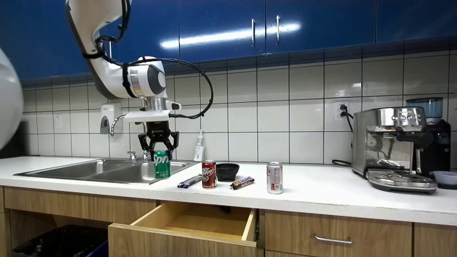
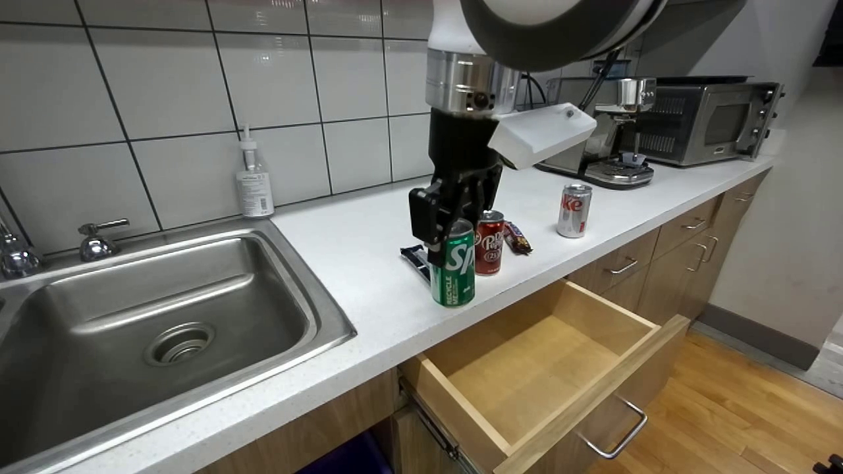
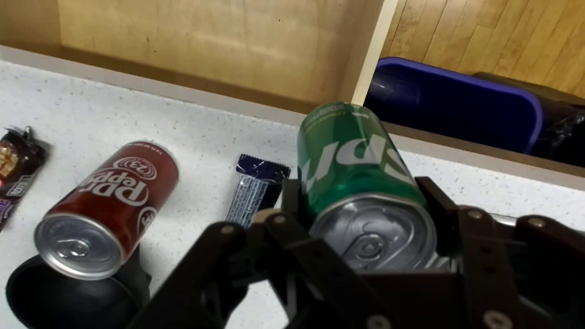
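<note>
The claw [image 1: 161,157] is found closed on the green can [image 3: 352,155], which is gripped near its top, on opposite sides. The can is held upright, and its base appears to be raised off the counter [image 1: 321,189].

Just beside the claw in the wrist view, a dark bar [image 3: 258,187] is seen lying flat on the counter, one end covered by the claw. The red can [image 3: 123,183] is noted standing upright near the green can; by these two the nearest obstruction is formed. A black bowl [image 1: 227,172] is placed behind the red can in an exterior view and is partly hidden by it. Past the bowl, a brown bar [image 1: 242,182] is laid flat. The silver can [image 1: 274,177] is stood well apart from this group.

Below the counter's edge, the drawer [image 2: 527,349] is pulled out, and the space in front is taken up by it. In the wrist view, one corner of it is overlapped by the green can. Beside the drawer, a purple bin [image 3: 448,105] is observed.

On the side of the claw away from the red can, the sink [image 2: 250,316] is set into the counter. A soap bottle [image 2: 255,187] is stood at its rear corner, near the tiled wall [image 1: 242,116]. Farthest out, past the silver can, the coffee machine [image 1: 378,153] is located, with an oven [image 2: 714,125] beyond it in an exterior view.
</note>
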Tool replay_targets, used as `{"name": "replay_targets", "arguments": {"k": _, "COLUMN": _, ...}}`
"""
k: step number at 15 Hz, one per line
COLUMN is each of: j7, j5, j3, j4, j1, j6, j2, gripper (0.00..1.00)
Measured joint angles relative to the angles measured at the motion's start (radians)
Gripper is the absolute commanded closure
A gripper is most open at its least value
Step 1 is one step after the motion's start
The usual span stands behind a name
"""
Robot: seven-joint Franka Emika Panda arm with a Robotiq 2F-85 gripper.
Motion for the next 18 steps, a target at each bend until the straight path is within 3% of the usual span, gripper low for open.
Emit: {"name": "replay_targets", "arguments": {"k": 18, "j7": -0.057, "j5": -0.002, "j3": -0.015, "j4": -0.270, "j1": -0.031, "j6": 0.222, "j2": -0.065, "gripper": 0.62}}
